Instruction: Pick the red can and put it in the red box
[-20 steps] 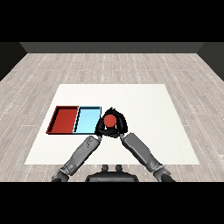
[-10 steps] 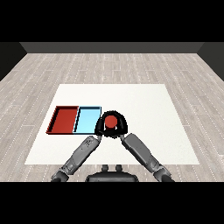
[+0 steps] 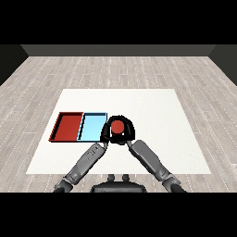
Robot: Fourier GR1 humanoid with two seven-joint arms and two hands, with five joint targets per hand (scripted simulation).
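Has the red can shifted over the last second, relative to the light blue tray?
No: the red can, held in the right hand, has stayed just right of the light blue tray, not yet over it.

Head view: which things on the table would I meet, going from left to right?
red tray → light blue tray → red can, held between both hands. The hands overlap the can, so I leave them out of the order.
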